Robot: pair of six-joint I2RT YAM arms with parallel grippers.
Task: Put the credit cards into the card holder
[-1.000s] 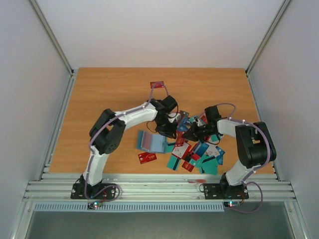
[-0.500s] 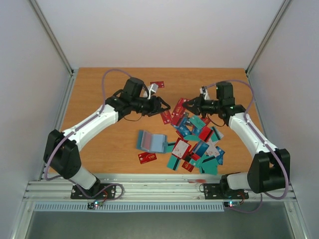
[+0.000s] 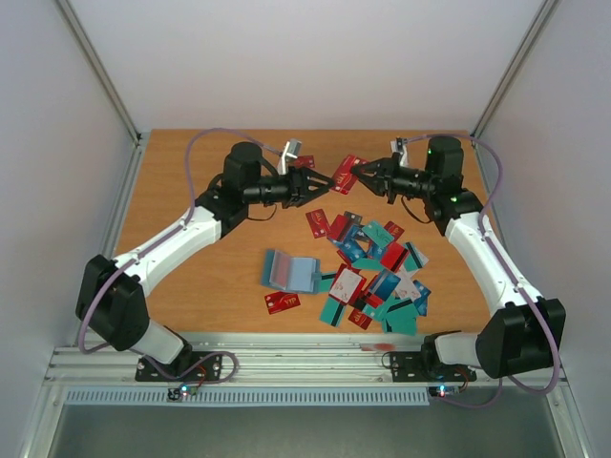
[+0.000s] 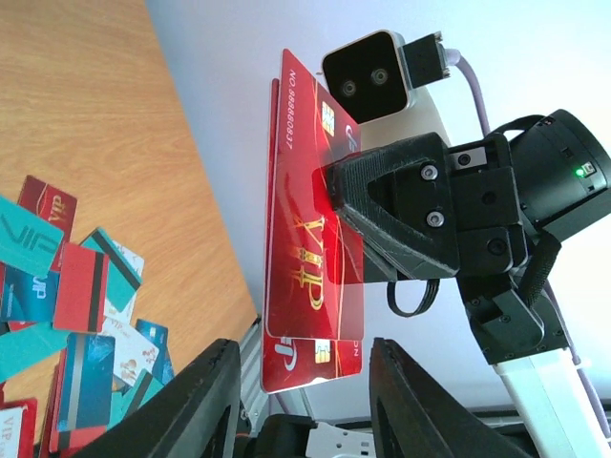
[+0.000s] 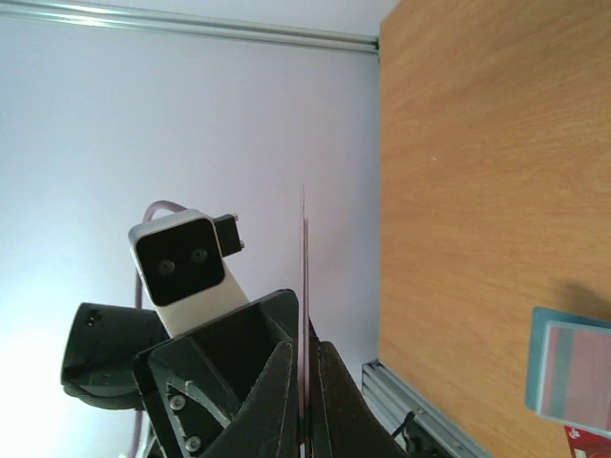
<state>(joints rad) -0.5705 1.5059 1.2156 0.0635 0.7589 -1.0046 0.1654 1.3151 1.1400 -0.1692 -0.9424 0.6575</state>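
My right gripper [image 3: 361, 175] is shut on two stacked red credit cards [image 3: 344, 174] and holds them in the air above the back of the table. In the right wrist view the cards [image 5: 304, 248] show edge-on between my shut gripper [image 5: 304, 348]. My left gripper [image 3: 325, 183] faces it, open, with its fingers on either side of the cards' free end [image 4: 305, 219]. In the left wrist view my left gripper [image 4: 301, 351] is not touching them. The teal card holder [image 3: 289, 272] lies open on the table. Several more cards [image 3: 377, 272] lie in a pile to its right.
A single red card [image 3: 282, 302] lies in front of the holder. Another red card [image 3: 305, 162] lies near the back, behind the left wrist. The pile shows in the left wrist view [image 4: 57, 286] and the holder in the right wrist view [image 5: 570, 367]. Walls enclose three sides.
Both arms have risen from the card pile and swung toward the back. The right gripper has carried the red cards up, and the open left gripper has come to meet them.
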